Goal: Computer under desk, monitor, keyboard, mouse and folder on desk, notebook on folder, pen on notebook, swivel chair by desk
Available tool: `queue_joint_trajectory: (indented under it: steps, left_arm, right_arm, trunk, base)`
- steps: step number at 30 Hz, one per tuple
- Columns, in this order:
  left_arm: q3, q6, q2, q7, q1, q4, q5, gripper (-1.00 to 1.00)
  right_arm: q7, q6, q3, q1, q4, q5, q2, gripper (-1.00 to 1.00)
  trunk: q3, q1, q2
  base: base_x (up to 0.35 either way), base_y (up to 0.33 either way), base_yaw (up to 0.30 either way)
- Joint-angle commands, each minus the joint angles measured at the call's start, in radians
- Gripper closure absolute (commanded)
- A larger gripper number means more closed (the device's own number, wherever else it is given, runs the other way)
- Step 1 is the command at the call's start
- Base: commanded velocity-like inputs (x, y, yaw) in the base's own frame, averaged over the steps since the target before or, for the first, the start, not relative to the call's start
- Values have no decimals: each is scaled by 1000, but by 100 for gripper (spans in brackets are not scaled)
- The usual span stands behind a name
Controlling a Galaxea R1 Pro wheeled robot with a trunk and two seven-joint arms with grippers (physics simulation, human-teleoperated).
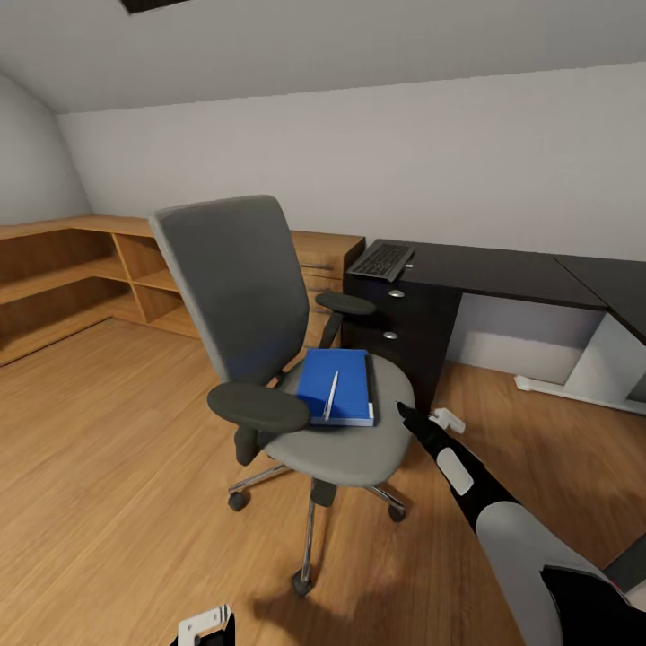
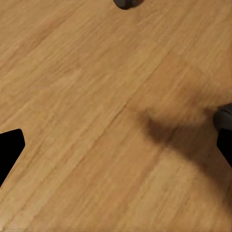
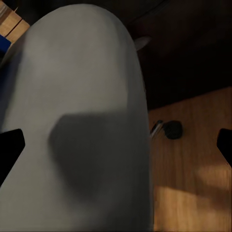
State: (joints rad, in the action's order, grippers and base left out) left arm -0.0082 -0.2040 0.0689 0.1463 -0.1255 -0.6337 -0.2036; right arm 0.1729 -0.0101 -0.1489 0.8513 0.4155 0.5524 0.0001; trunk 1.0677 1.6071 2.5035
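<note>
The grey swivel chair (image 1: pixel 269 359) stands on the wood floor in front of the black desk (image 1: pixel 502 274). On its seat lies the blue folder (image 1: pixel 341 386) with the white pen (image 1: pixel 331 396) across it. The dark keyboard (image 1: pixel 381 261) rests on the desk's left end. My right gripper (image 1: pixel 415 419) is open at the seat's right edge, just right of the folder; in the right wrist view the right gripper (image 3: pixel 116 145) looks down on the grey seat (image 3: pixel 82 121). My left gripper (image 1: pixel 206 624) hangs open low over the floor, also shown as the left gripper (image 2: pixel 116 145). The monitor, mouse, notebook and computer are out of view.
Light wood shelving (image 1: pixel 81 269) runs along the left wall and meets the desk's dark drawers (image 1: pixel 395 314). The desk's white leg (image 1: pixel 592 368) stands at the right. The chair's wheeled base (image 1: pixel 309 529) spreads over the floor, with a caster (image 3: pixel 172 129) below the seat.
</note>
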Motion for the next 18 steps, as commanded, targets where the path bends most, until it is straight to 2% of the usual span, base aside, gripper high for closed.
queue_joint_trajectory:
  steps: [1, 15, 18]
  left_arm:
    - [-1, -3, 0, 3, 0, 0, -5, -100]
    - [-1, -3, 1, 3, 0, 0, -5, -100]
    - [-4, -4, 18, 3, 0, 2, -2, -100]
  right_arm:
    - [3, -1, -4, 0, -36, 7, -2, -100]
    - [10, 1, -4, 0, -35, 7, -9, -100]
    - [13, 2, -4, 0, -11, 0, 7, -100]
  trunk:
    - [1, 0, 0]
    - [1, 0, 0]
    - [1, 0, 0]
  base:
    - [0, 0, 1]
    - [0, 0, 0]
    - [0, 0, 0]
